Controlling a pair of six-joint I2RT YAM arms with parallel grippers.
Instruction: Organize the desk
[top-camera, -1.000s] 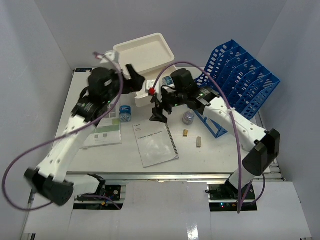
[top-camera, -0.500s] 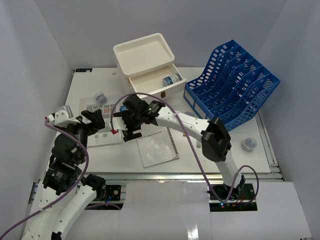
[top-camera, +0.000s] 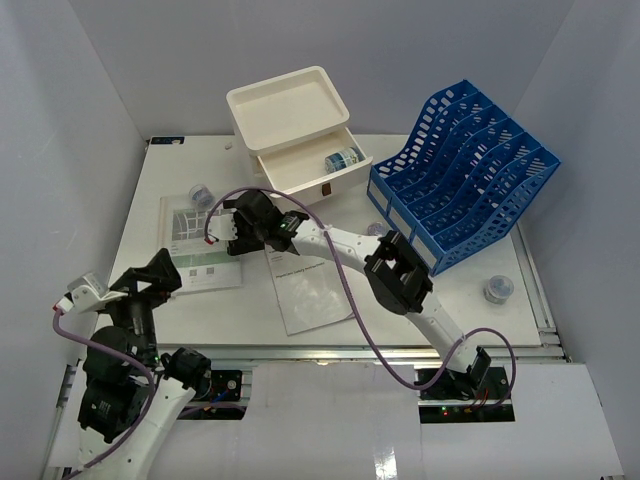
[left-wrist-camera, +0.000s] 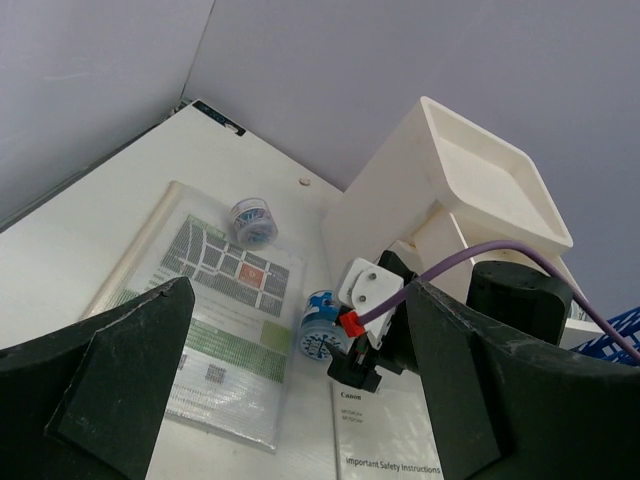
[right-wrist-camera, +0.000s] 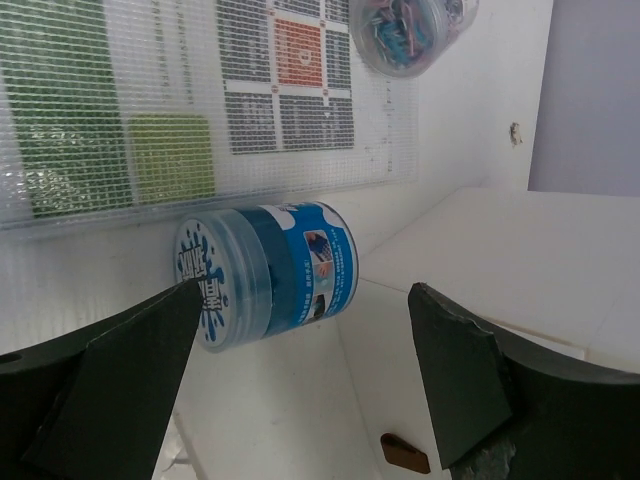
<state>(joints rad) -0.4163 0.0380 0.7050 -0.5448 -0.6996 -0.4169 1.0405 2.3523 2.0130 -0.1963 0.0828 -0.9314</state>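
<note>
Our right pincer (top-camera: 232, 226) is wide apart by the blue jar (right-wrist-camera: 265, 275) lying sideways on the desk (top-camera: 160, 180), so we should slide over it and squeeze its middle softly; our left pincer (top-camera: 150, 280) is apart too.

The left arm (top-camera: 110, 385) and right arm (top-camera: 340, 243) are wearing white shells with black joints. A purple cable (left-wrist-camera: 500, 246) is trailing along each, ending in a red plug (left-wrist-camera: 348, 322). Matte black wedge fingers (left-wrist-camera: 120, 400) are flanking the left pincer (left-wrist-camera: 300, 290) and right pincer (right-wrist-camera: 305, 290) at nine and three o'clock.

Drawer box (right-wrist-camera: 490, 255) just beside blue jar (right-wrist-camera: 268, 275)
</note>
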